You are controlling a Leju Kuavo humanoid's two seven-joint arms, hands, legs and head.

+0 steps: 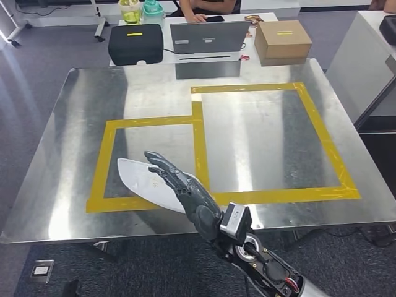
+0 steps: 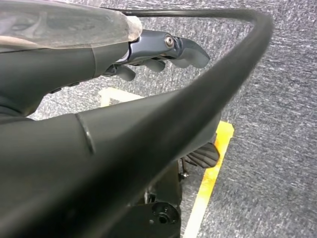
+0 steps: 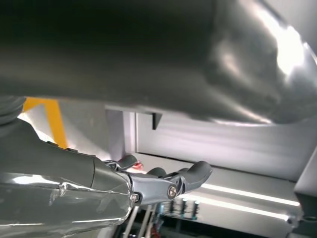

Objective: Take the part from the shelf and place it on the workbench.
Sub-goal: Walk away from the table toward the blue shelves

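Observation:
The part (image 1: 138, 178) is a flat, pale, blade-shaped sheet with a rounded tip. It lies low over the front of the steel workbench (image 1: 70, 154), across the near edge of the left yellow-taped rectangle (image 1: 108, 139). My right hand (image 1: 184, 185) comes in from the lower right and holds the part's near end, fingers stretched along its top. Whether the part touches the bench I cannot tell. In the right wrist view my thumb (image 3: 209, 59) looms as a broad grey shiny surface by the dark fingers (image 3: 168, 184). My left hand (image 2: 164, 49) hangs over the carpet, fingers loose and holding nothing.
A larger yellow-taped rectangle (image 1: 322, 133) marks the bench's right half. Behind the bench a white table carries a black case (image 1: 135, 43), a laptop (image 1: 208, 37) and a cardboard box (image 1: 282, 40), with a person (image 1: 205, 7) seated there. Another table (image 1: 364, 62) stands at right.

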